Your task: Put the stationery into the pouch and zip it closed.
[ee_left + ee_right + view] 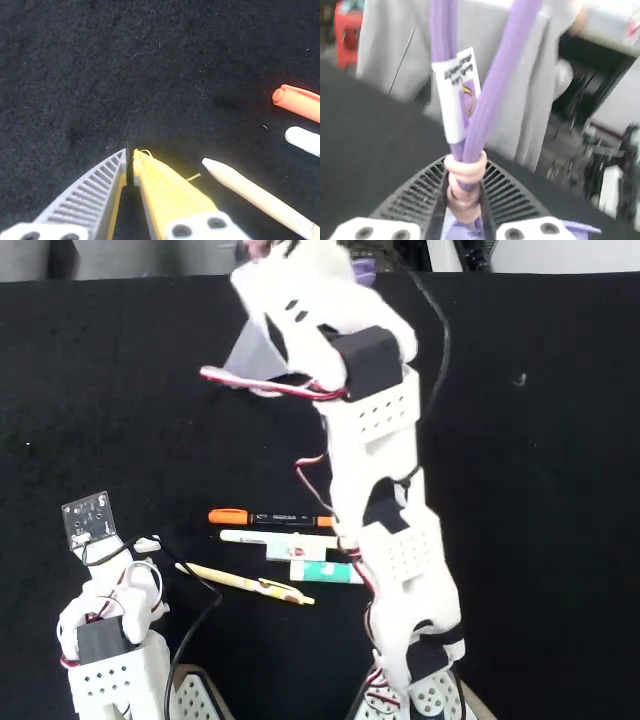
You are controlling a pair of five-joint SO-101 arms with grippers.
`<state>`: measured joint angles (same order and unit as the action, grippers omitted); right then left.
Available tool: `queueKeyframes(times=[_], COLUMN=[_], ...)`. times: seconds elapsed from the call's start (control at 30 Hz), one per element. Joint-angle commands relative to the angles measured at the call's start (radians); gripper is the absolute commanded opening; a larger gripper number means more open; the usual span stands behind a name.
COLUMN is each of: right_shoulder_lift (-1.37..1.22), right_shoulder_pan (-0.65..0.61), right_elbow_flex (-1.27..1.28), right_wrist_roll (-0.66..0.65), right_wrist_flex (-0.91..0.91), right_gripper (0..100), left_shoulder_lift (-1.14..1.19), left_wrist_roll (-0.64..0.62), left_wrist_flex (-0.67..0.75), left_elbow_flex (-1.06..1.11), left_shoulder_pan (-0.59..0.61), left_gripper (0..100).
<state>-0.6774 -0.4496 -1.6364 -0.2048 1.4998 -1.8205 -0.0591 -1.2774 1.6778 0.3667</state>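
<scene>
One ribbed tool [462, 172] around fabric pouch [506, 75]

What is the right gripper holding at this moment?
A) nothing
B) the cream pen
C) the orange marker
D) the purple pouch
D: the right gripper is shut on the purple pouch, while the orange marker lies on the table.

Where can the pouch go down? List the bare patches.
Free: black cloth right of the raised arm, and left of the purple fabric pouch above the orange marker. Crowded: around the cream pen and white pen.
</scene>
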Motion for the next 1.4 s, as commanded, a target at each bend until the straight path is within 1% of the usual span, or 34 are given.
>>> queueKeyframes(times=[0.0,0.1,0.13,0.5,0.77,1.0,1.17,1.37], right_shoulder_lift=[0.036,0.038,0.035,0.031,0.050,0.265,0.412,0.547], right_shoulder_pan=[-0.041,-0.061,-0.066,-0.068,-0.069,-0.104,-0.141,-0.144], right_elbow_flex=[-0.033,-0.033,-0.030,0.248,0.216,0.331,0.519,0.733], right_wrist_roll=[0.003,0.003,0.003,0.003,0.011,0.011,0.005,0.002], right_wrist_flex=[0.147,0.261,0.270,0.267,0.267,0.267,0.265,0.261], right_gripper=[1.1,1.1,1.1,1.1,1.1,1.1,1.1,1.1], left_shoulder_lift=[-0.006,-0.006,-0.006,-0.006,-0.006,-0.006,-0.006,-0.006], left_wrist_roll=[0.009,0.009,0.009,0.009,0.009,0.009,0.009,0.009], left_wrist_flex=[-0.003,-0.003,-0.003,-0.003,-0.003,-0.003,-0.003,-0.003], left_elbow_flex=[0.022,0.022,0.022,0.022,0.022,0.022,0.022,0.022], left_shoulder_pan=[0.001,0.001,0.001,0.001,0.001,0.001,0.001,0.001], left_gripper=[3,3,3,3,3,3,3,3])
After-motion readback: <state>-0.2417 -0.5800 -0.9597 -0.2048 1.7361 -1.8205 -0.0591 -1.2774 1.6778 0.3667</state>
